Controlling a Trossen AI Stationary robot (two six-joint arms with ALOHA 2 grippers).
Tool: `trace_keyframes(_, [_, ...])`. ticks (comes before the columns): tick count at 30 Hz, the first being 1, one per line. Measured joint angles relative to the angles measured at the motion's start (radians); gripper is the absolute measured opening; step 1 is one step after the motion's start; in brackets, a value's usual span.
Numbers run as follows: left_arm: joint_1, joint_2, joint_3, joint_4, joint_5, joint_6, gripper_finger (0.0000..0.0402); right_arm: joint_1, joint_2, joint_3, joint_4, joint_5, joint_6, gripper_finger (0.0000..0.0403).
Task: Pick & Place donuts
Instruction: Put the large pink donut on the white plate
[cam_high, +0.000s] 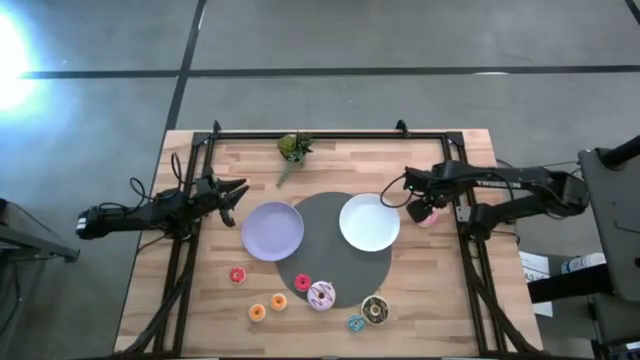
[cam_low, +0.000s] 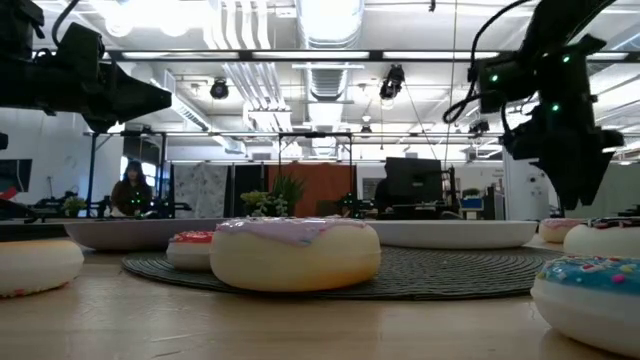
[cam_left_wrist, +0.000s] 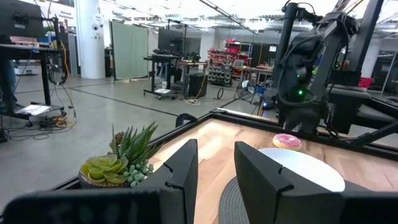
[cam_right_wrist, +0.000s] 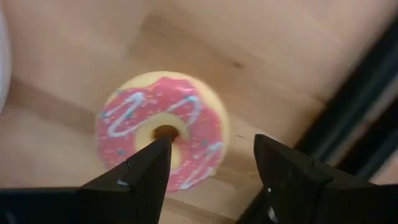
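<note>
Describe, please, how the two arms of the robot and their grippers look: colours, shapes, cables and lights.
Both arms are dark, almost black, built of slim jointed segments with black cables looping beside them. The left gripper has two flat, wedge-shaped black fingers. The right gripper has the same dark tapering fingers. Small green lights glow on the right arm's wrist housing in the low view.

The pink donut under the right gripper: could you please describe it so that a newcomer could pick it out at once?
Start at the white plate on the round grey mat, then go to the bare wood between that plate and the table's right rail. There, below the open right gripper, lies the pink donut with pale blue squiggles on its icing. It lies alone, while the other donuts cluster along the front edge.
</note>
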Motion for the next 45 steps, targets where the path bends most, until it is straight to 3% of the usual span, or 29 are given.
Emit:
trace_keyframes(3, [0.000, 0.000, 0.000, 0.000, 0.000, 0.000, 0.0080, -0.007, 0.043, -0.007, 0.023, -0.041, -0.052, 0.0219])
trace_keyframes(10, [0.000, 0.000, 0.000, 0.000, 0.000, 0.000, 0.0080, -0.020, 0.126, -0.033, 0.038, -0.030, -0.101, 0.0219])
trace_keyframes(17, [0.000, 0.000, 0.000, 0.000, 0.000, 0.000, 0.0080, -0.020, 0.157, -0.032, 0.124, -0.037, 0.020, 0.0214])
trace_keyframes(21, [0.000, 0.000, 0.000, 0.000, 0.000, 0.000, 0.0080, -0.023, 0.164, -0.032, 0.182, -0.036, 0.019, 0.0171])
trace_keyframes(29, [0.000, 0.000, 0.000, 0.000, 0.000, 0.000, 0.0080, -0.029, 0.141, -0.023, 0.171, 0.004, 0.011, 0.0025])
trace_keyframes(33, [0.000, 0.000, 0.000, 0.000, 0.000, 0.000, 0.0080, -0.029, 0.075, 0.050, 0.127, 0.023, 0.018, 0.0019])
trace_keyframes(37, [0.000, 0.000, 0.000, 0.000, 0.000, 0.000, 0.0080, -0.009, 0.059, 0.147, 0.144, -0.086, 0.013, 0.0019])
trace_keyframes(45, [0.000, 0.000, 0.000, 0.000, 0.000, 0.000, 0.0080, 0.152, 0.291, 0.321, 0.141, -0.104, -0.080, 0.0018])
